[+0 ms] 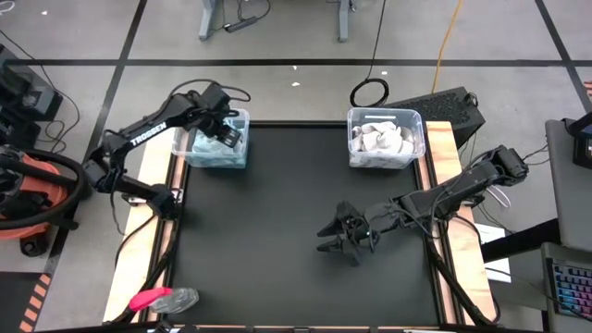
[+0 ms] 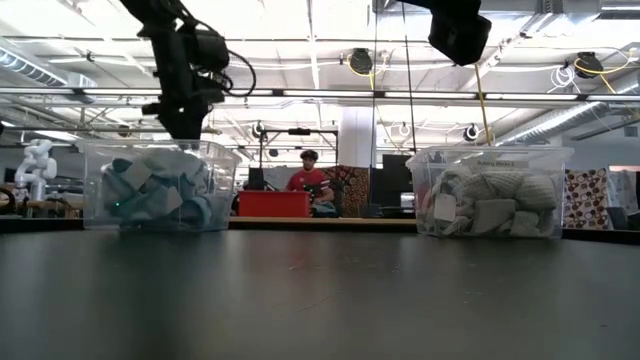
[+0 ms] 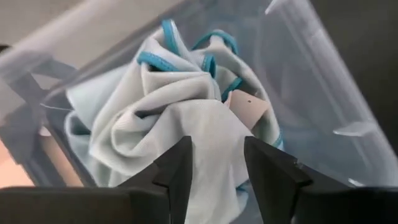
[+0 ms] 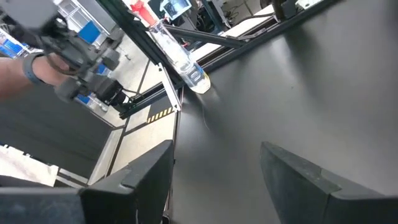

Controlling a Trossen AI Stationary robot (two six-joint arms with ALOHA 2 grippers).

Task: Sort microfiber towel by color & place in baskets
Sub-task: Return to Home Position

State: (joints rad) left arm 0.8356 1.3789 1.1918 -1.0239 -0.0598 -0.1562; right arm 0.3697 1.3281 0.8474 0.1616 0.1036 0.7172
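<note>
Over the black mat's (image 1: 277,185) far-left corner, the left gripper (image 1: 227,136) hangs with fingers parted above the left basket (image 1: 217,164), which holds teal-blue microfiber towels (image 1: 207,151). At the mat's far-right corner, the right basket (image 1: 385,112) holds grey-white towels (image 1: 379,139). Above the mat's middle-right, the right gripper (image 1: 322,239) hangs part open. Grey floor (image 1: 296,83) with black tape lines (image 1: 277,63) surrounds the mat; beyond its far edge a person (image 2: 309,178) shows behind a red box (image 2: 272,203). "TROSSEN" reads on the left arm (image 1: 148,129).

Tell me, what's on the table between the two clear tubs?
Nothing. In the high view only bare black table lies between the left basket and the right basket. The left gripper hangs over the left basket; the right gripper hovers mid-table.
</note>
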